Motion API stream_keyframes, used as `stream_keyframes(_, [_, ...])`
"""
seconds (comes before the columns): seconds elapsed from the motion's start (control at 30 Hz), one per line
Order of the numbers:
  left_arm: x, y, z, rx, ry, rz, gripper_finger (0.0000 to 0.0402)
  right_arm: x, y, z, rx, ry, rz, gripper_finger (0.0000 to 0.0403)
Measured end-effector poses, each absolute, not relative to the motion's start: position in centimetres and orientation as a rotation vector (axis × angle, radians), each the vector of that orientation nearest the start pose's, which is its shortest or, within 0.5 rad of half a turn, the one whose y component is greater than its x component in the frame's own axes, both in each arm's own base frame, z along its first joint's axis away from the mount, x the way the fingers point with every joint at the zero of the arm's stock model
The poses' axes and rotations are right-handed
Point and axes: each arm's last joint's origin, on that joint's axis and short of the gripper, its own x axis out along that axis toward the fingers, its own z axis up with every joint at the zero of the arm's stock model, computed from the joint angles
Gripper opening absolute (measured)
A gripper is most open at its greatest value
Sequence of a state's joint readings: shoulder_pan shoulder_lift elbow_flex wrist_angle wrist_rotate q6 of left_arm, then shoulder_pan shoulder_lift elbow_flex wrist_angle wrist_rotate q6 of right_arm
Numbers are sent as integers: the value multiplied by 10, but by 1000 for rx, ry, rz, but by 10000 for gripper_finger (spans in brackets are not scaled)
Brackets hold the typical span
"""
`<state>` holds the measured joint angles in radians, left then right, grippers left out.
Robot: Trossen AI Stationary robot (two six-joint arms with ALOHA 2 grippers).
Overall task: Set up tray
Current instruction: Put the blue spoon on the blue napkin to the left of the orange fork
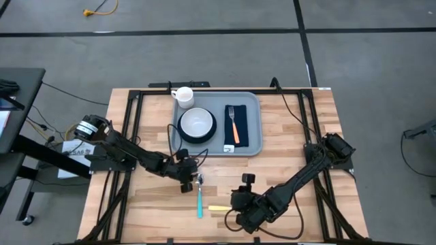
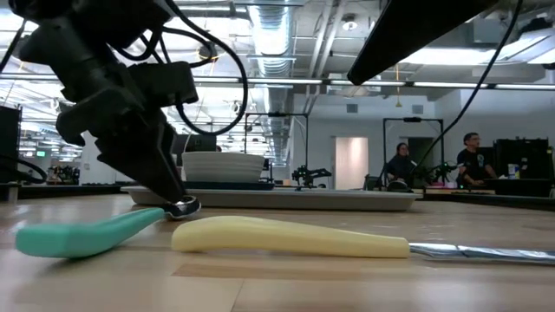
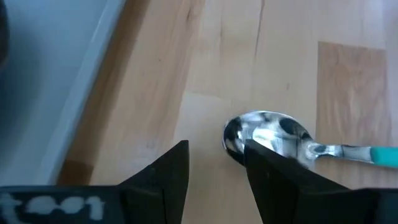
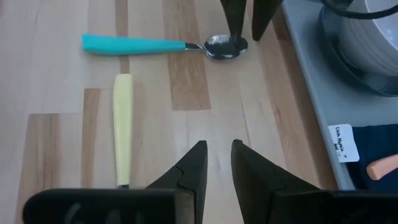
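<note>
The light grey-blue tray lies at the table's far middle. It carries a white mug, a white bowl on a dark plate and a navy napkin with an orange-handled fork. A teal-handled spoon and a yellow-handled knife lie flat on the wood, nearer than the tray. My left gripper is open and low over the spoon's bowl. My right gripper is open and hovers beside the knife's handle, touching nothing. My left gripper comes down slanting from the table's left. One fingertip stands at the rim of the spoon's bowl; the other is over bare wood beside it. I cannot tell whether the fingertip touches. The spoon lies flat on the table.
The tray's near rim runs close beside the spoon's bowl. Bare wood lies to the left and right of the cutlery. Black frame rails border the table's sides. People sit in the room beyond the table.
</note>
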<state>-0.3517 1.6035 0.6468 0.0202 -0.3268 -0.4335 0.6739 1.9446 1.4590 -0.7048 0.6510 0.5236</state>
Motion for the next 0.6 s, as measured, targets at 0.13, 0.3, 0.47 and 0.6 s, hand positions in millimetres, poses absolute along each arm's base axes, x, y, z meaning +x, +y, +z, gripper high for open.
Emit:
stream_keyframes(0.13, [261,-87,125,-106,873,147,144,319,233,204,-247,892,-219,65])
stream_keyframes(0.3, [262,-88,125,-125,878,121,144,319,233,204,-247,892,-219,65])
stream_keyframes(0.47, [265,-89,128,-134,833,97,144,319,233,204,-247,892,-219,65])
stream_keyframes(0.6, [267,-91,130,-136,818,61,144,319,233,204,-247,892,-219,65])
